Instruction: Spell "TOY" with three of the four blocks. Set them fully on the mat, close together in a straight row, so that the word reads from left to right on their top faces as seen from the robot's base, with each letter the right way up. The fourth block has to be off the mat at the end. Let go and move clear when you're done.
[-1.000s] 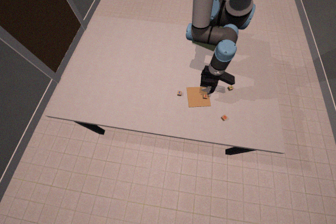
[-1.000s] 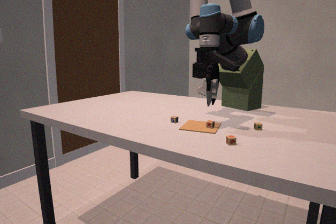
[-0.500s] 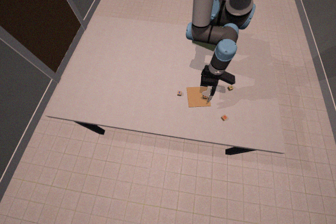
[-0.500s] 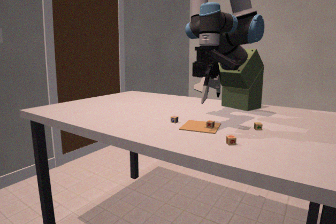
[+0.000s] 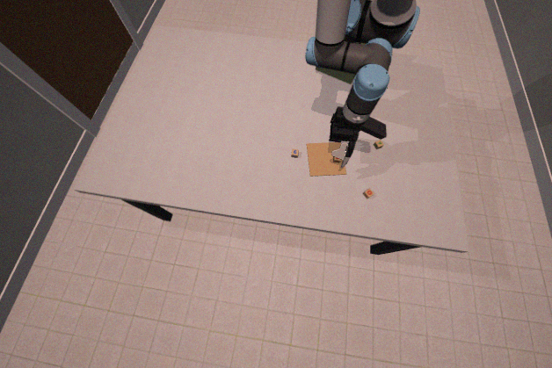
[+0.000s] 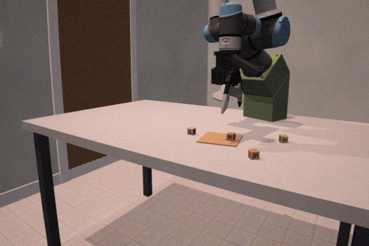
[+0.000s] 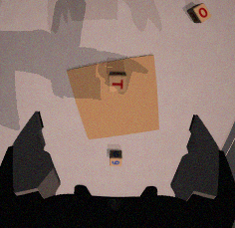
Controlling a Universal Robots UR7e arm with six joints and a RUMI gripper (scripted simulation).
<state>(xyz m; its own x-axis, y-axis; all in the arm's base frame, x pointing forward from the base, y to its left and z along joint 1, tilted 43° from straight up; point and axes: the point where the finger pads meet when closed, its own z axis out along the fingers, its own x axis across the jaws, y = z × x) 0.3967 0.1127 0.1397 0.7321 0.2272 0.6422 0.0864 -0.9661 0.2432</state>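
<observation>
I have the hand [image 5: 342, 159] [image 6: 230, 108] [image 7: 117, 114] released, its two jaws spread wide with nothing between them, hanging above the table [image 5: 214, 145] [image 6: 134, 135] [image 7: 189, 83] with its tips pointing down. Beneath it lies the orange mat [image 5: 318, 162] [image 6: 212, 138] [image 7: 129, 113]. The T block [image 5: 337, 160] [image 6: 230, 136] [image 7: 117, 83] sits on that mat below my hand, near the mat's edge on the robot's left side. Its red T faces up, and in my wrist view the crossbar is on the side away from the robot's base.

The other three blocks are off the mat, down on the table and lower than the hand. To the hand's right, just beside the mat, is the blue-marked block [image 5: 294, 153] [image 6: 191, 131] [image 7: 116, 157]; I can't read its top for certain, though one side shows a blue G in the exterior view. Farther from the base than the hand, and over to its left, is the O block [image 5: 368, 193] [image 6: 254, 154] [image 7: 200, 13], its red O upward. Also left of the hand is the green-marked block [image 5: 379, 144] [image 6: 283, 138], whose top letter is too small for me to make out. So only the T is on the mat, and the word is incomplete.
</observation>
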